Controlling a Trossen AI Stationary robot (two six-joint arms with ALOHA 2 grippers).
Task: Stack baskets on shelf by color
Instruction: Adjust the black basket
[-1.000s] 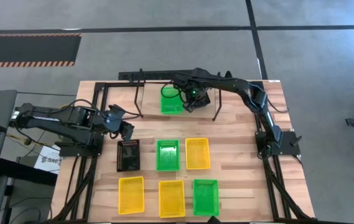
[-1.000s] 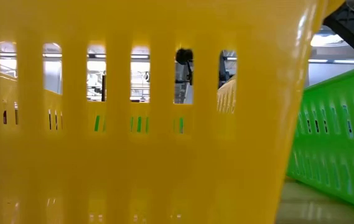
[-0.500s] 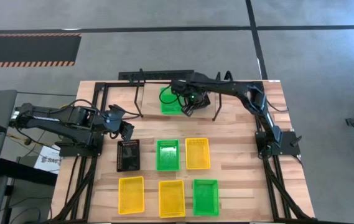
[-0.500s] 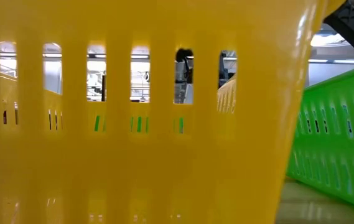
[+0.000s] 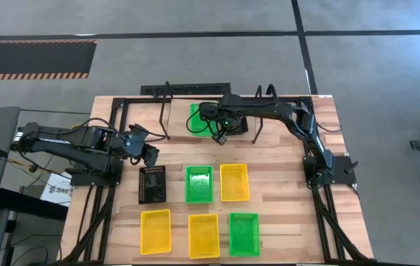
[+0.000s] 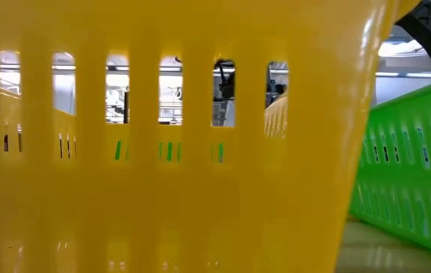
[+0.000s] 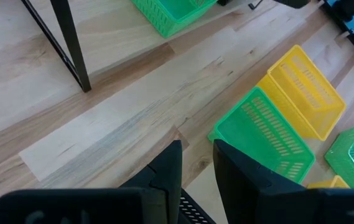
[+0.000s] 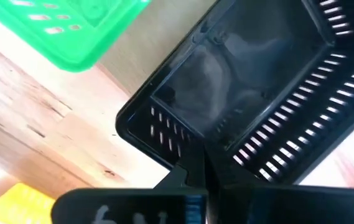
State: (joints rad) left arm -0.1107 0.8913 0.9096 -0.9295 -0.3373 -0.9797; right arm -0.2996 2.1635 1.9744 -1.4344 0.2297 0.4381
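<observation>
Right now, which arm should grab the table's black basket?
Left. The left gripper hangs open beside the loose black basket; the right gripper is at the shelf, shut on a second black basket.

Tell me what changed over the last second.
The right gripper, shut on a black basket, moved toward the table's front, just right of the green basket beneath the shelf. Nothing was picked up or released in view. The left gripper and the other baskets stayed put.
</observation>
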